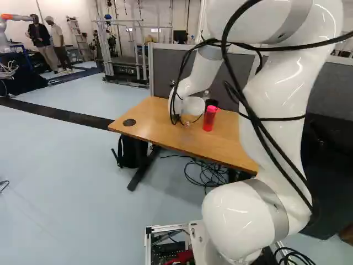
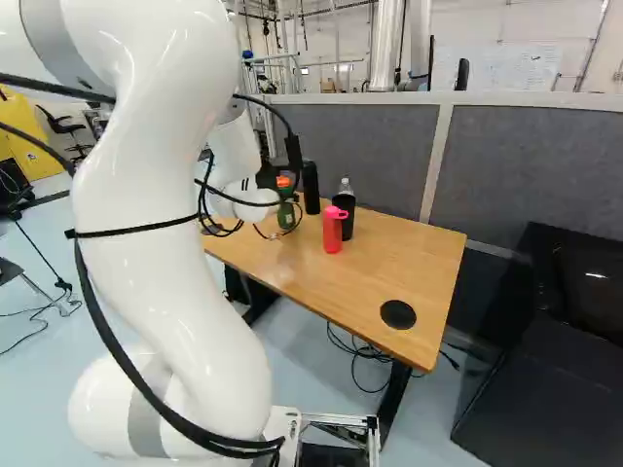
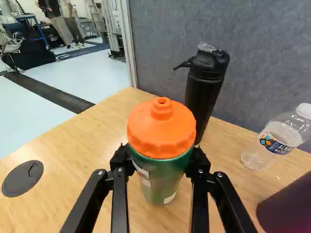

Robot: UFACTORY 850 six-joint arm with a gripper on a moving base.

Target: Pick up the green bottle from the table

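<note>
We have the end effector (image 3: 160, 158) pinched on the green bottle (image 3: 163, 177), with one finger on each side, just under its orange lid (image 3: 162, 127). So we think the reaching and the grabbing are done. What is left is the picking up. The bottle looks upright, low over the bench (image 2: 419, 261), left of the middle in the right base view. We cannot tell if its bottom touches the wood or hangs a tiny bit above it, so we can't call it picked up. Next, we should lift it straight up. The tall black bottle (image 3: 205, 85) is close behind it, and we could bump that one if we drift. The red bottle (image 2: 333, 232) stands near the middle of that same right base view.
</note>
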